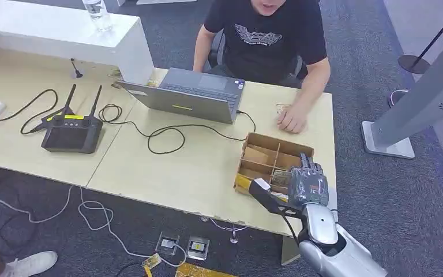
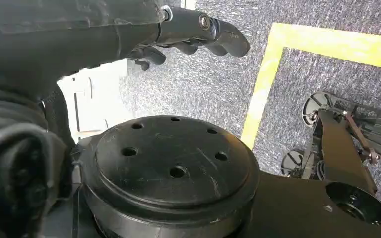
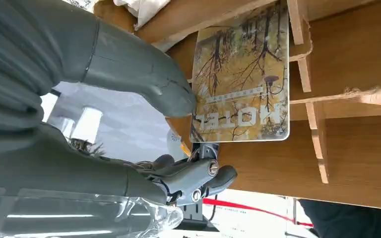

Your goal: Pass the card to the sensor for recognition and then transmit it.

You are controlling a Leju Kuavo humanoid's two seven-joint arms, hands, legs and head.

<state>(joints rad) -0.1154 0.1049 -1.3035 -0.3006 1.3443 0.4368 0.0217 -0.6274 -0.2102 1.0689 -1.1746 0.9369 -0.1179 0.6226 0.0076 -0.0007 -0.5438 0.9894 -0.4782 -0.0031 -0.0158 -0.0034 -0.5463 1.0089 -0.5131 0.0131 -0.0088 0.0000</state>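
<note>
The right hand (image 3: 129, 129) pinches a flat, glossy, rounded-corner card (image 3: 241, 74) over the compartmented cardboard box (image 1: 265, 156); the left hand's (image 2: 188, 34) fingers are open, holding nothing.

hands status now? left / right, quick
Left hand: hanging over the floor, fingers open, holding nothing.
Right hand: at the cardboard box, thumb on the hotel card; a firm grip cannot be told.

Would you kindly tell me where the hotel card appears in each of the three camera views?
Head view: the hotel card stands in the cardboard divider box, just beside the right hand.
Left wrist view: not in it.
Right wrist view: the card sits centre, at the thumb tip.
Shared landmark: the box's partitions.
</note>
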